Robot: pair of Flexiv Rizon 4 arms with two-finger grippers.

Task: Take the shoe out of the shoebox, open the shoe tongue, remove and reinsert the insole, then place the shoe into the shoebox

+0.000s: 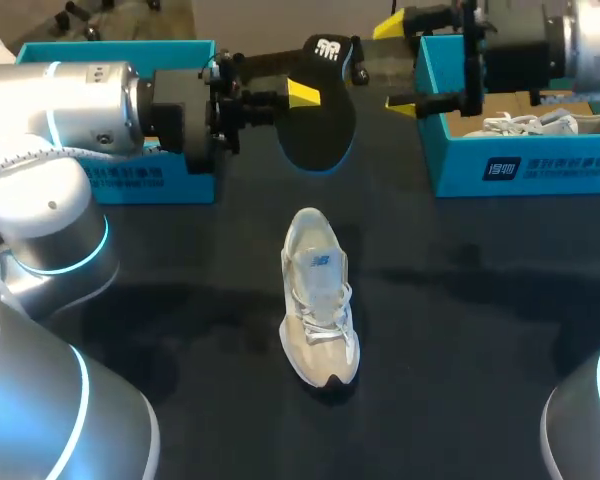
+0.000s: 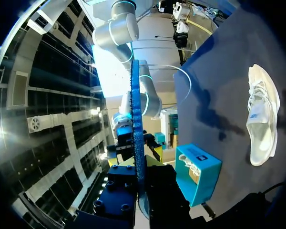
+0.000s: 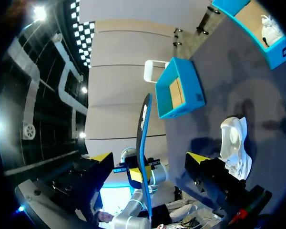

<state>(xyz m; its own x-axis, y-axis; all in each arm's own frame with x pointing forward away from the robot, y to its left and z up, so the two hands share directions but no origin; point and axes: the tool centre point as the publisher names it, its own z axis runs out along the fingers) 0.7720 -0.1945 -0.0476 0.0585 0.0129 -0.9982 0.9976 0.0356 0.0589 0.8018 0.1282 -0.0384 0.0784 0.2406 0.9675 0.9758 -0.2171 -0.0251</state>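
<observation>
**Left hand**: clamped on the black foam insole in the upper middle of the head view, raised clear of the dark bench. One yellow-tipped finger lies flat on the insole's face. In the left wrist view the insole runs edge-on out from between the fingers. The grip on the broad faces is judged to keep the flexible piece from twisting.

**Right hand**: fingers wide apart and holding nothing, at the upper right of the head view, facing the left hand. In the right wrist view the insole stands edge-on ahead of the right hand, in line with the gap and touching neither finger. This suits a handover or a second grip, but which is meant cannot be confirmed.

**Shoe**: the white and beige lace-up trainer stands on its sole at the centre of the head view, well apart from both hands. It is out of any box and its opening faces up, which is judged to leave it ready to take the insole from above.

**Boxes**: an open teal cardboard shoebox sits at the upper left, behind the left arm. From the right wrist view it appears empty. A second teal shoebox at the upper right holds another pale shoe.

**Status**: insole removal is judged done, with reinsertion and boxing outstanding. The main risk is the insole bending as it enters the trainer.
</observation>
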